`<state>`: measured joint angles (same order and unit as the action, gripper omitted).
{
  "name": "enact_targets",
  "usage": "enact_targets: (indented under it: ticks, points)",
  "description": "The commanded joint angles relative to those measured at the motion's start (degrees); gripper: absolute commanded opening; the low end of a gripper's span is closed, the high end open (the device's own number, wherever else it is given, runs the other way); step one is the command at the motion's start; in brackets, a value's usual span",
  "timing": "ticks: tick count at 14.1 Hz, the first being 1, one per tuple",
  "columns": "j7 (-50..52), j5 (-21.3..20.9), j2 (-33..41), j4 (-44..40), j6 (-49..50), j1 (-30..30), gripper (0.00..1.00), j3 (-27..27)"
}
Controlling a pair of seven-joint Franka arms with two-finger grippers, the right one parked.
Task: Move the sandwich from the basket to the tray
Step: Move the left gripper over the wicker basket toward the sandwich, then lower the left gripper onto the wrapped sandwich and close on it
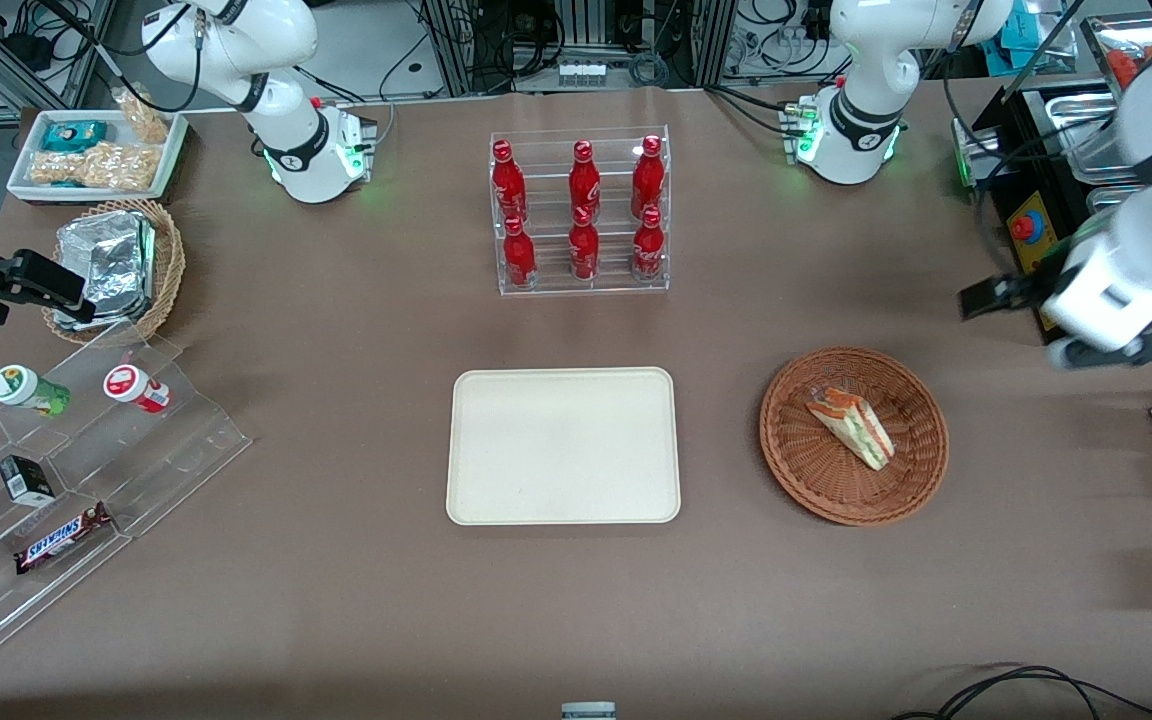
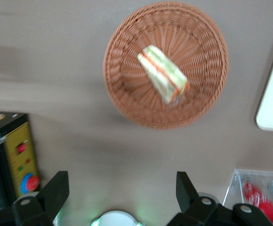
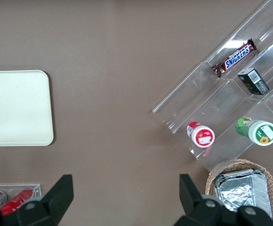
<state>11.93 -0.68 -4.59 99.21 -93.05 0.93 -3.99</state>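
The task is at its approach step, with nothing grasped yet. One sandwich (image 1: 851,428) lies in one of the two round baskets (image 1: 802,459), beside the single bare tray (image 1: 564,445) on the bench (image 1: 356,600). Farther from the camera, the gripper (image 2: 121,194) hangs spread and empty above the bench, clear of the basket. Next it must come over the sandwich, descend and pinch it. Farthest stand six red bottles (image 1: 583,210).
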Motion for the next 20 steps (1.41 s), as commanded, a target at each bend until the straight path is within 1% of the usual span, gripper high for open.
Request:
enact_targets:
  ticks: [1, 2, 5, 6, 8, 10, 14, 17, 18, 19, 20]
  points:
    - [6.8, -0.7, -0.1, 10.4, -13.0, 1.2, 1.0, -1.4]
    - [9.8, -1.0, -1.1, 12.6, -17.6, 2.3, 1.0, -1.4]
    - [22.8, -1.0, -5.3, 13.1, -23.7, 3.8, 1.0, -1.5]
    - [29.7, -1.1, -6.6, 13.2, -25.8, 5.0, 1.0, -1.4]
    - [42.5, -2.5, -8.8, 13.2, -29.1, 5.2, 1.0, -1.4]
    - [55.3, -2.7, -11.1, 13.4, -32.3, 5.5, 1.0, -1.4]
    - [62.1, -2.6, -14.9, 13.3, -33.2, 5.7, 1.0, -1.4]
    - [65.6, -2.6, -18.2, 13.4, -36.7, 5.6, 1.0, -1.4]
    - [66.1, -2.6, -18.4, 13.4, -36.5, 5.6, 0.82, -1.4]
    - [65.6, -2.7, -18.1, 13.5, -36.1, 5.6, 0.42, -1.4]
    - [65.3, -2.8, -17.8, 13.5, -35.2, 5.6, 0.13, -1.3]
